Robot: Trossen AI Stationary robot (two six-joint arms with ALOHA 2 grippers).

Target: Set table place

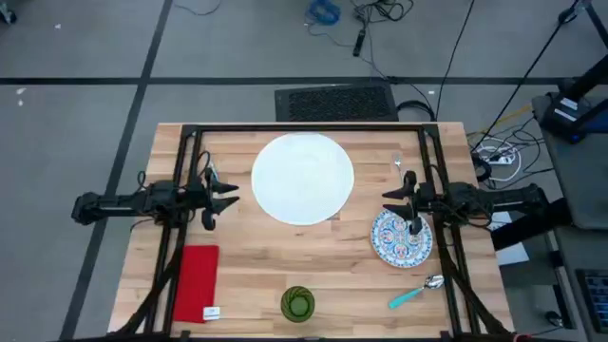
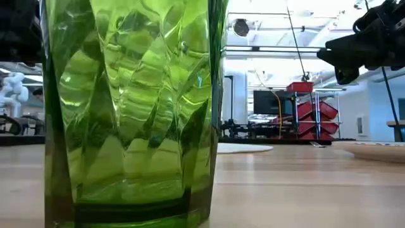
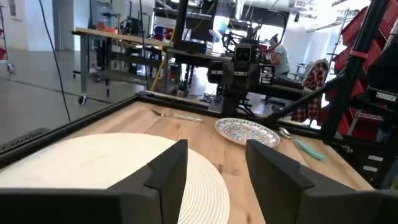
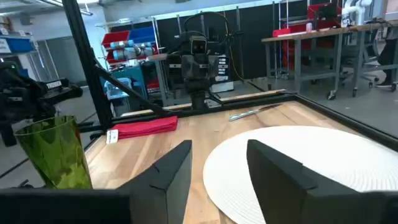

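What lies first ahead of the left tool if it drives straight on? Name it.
Probably the white placemat: the left tool, fingers open, points across it. If it passes above the placemat, the right tool comes next; height is unclear.

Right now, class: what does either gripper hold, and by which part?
Nothing. The left gripper and right gripper both hang open and empty beside the white placemat.

Floor (image 1: pixel 85 57): grey, crossed by dark tape lines. Black vent grille (image 1: pixel 334 102) on floor just beyond counter's far edge. Cables (image 1: pixel 380 24) and blue bundle (image 1: pixel 324 11) on floor farther off. White power strip (image 1: pixel 499 157) with plugs beside counter's right side. Red storage bins (image 2: pixel 314 117) on rack in room behind. Workbench (image 3: pixel 118 46) and seated person (image 3: pixel 280 57) in background.
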